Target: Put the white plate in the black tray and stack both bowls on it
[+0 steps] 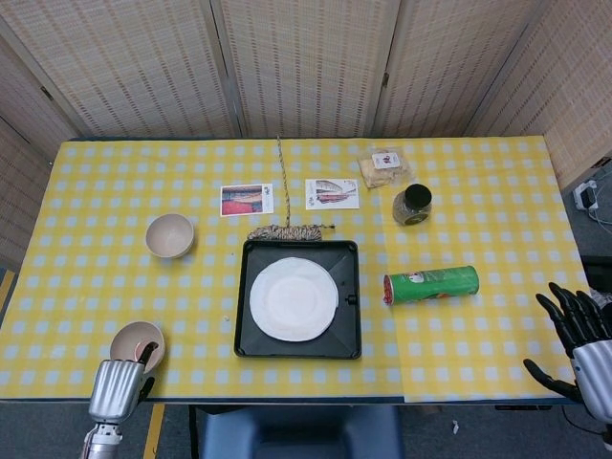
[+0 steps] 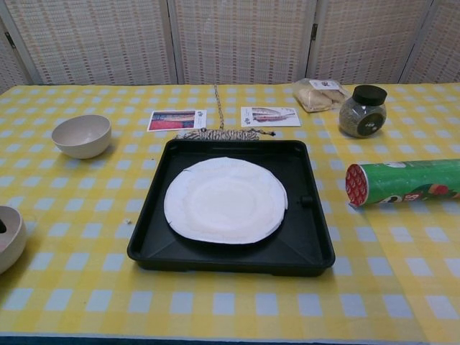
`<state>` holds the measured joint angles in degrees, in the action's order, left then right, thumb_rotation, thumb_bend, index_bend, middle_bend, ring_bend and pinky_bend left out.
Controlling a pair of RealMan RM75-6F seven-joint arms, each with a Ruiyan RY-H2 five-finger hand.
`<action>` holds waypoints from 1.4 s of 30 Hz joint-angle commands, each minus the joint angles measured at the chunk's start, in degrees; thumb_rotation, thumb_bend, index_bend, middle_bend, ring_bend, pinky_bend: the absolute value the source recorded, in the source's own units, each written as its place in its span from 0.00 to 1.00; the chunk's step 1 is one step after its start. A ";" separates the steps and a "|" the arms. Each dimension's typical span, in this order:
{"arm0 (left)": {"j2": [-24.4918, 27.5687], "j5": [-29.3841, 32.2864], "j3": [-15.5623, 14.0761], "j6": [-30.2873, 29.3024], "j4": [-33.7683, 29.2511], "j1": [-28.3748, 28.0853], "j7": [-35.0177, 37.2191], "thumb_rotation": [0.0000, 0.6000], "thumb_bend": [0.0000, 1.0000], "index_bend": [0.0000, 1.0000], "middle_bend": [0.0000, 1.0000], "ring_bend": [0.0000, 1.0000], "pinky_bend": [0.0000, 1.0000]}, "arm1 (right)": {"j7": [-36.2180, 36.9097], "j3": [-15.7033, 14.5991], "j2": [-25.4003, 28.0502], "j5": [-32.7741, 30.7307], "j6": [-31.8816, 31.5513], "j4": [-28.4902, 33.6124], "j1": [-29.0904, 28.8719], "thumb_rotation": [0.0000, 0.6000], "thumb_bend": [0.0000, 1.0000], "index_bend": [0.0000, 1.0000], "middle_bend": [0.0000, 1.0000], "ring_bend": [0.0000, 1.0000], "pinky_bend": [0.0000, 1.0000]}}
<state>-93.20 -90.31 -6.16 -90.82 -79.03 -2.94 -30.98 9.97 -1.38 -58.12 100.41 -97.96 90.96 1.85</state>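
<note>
The white plate [image 1: 294, 298] [image 2: 225, 199] lies inside the black tray [image 1: 345, 330] [image 2: 314, 244] at the table's middle. One beige bowl [image 1: 169, 235] [image 2: 83, 135] stands upright at the left. A second bowl [image 1: 135, 343] [image 2: 7, 237] sits by the front left edge. My left hand [image 1: 118, 386] hangs just in front of that bowl at the table's edge, a fingertip over its rim; nothing shows in its grasp. At the front right corner my right hand [image 1: 576, 340] is off the table, fingers spread and empty.
A green chips can [image 1: 431, 284] [image 2: 405, 182] lies on its side right of the tray. A dark-lidded jar [image 1: 412, 204] [image 2: 362, 111], a food packet [image 1: 384, 168], two photo cards [image 1: 247, 200] [image 1: 332, 193] and a coil of twine [image 1: 285, 231] sit behind the tray.
</note>
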 commanded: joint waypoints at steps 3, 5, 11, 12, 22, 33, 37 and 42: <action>0.44 0.29 0.34 0.35 0.70 0.58 2.06 1.00 0.33 0.42 1.00 1.00 1.00 | -0.37 0.10 -0.16 -0.24 0.29 0.07 -0.09 1.00 0.24 0.00 0.00 0.00 0.00; 0.20 -0.83 0.28 -0.17 2.08 0.63 2.39 1.00 0.35 0.46 1.00 1.00 1.00 | -0.87 0.08 -0.23 -0.30 0.84 0.19 -0.30 1.00 0.24 0.00 0.00 0.00 0.00; 0.13 -1.03 1.17 0.57 3.16 0.39 3.22 1.00 0.40 0.56 1.00 1.00 1.00 | -2.42 0.21 -0.45 -0.94 2.44 1.02 -0.89 1.00 0.24 0.00 0.00 0.00 0.00; 0.28 -0.76 1.32 0.93 3.09 0.36 3.52 1.00 0.41 0.58 1.00 1.00 1.00 | -2.55 0.29 -0.47 -1.16 2.58 1.11 -0.93 1.00 0.24 0.00 0.00 0.00 0.00; 0.02 -0.37 3.10 1.14 4.07 0.21 4.23 1.00 0.47 0.73 1.00 1.00 1.00 | -4.68 0.67 -0.79 -2.47 3.92 2.06 -1.28 1.00 0.24 0.00 0.00 0.00 0.00; 1.94 -3.55 6.30 -0.62 -2.16 -2.15 -4.12 1.00 0.49 0.74 1.00 1.00 1.00 | -4.66 0.15 -0.46 -2.37 6.40 2.40 -2.35 1.00 0.24 0.00 0.00 0.00 0.00; 2.11 -3.83 7.16 1.96 -5.12 -4.02 -8.70 1.00 0.49 0.74 1.00 1.00 1.00 | -4.98 0.25 -0.61 -2.41 6.30 2.32 -2.39 1.00 0.24 0.00 0.00 0.00 0.00; 2.00 -3.11 9.01 7.02 -8.97 -7.55 -13.11 1.00 0.49 0.74 1.00 1.00 1.00 | -4.96 0.96 -1.49 -2.09 4.49 1.56 -2.17 1.00 0.24 0.00 0.00 0.00 0.00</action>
<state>-91.19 -93.62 1.78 -85.56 -86.44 -8.88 -42.86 4.98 -0.64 -59.32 98.16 -92.89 92.83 -0.47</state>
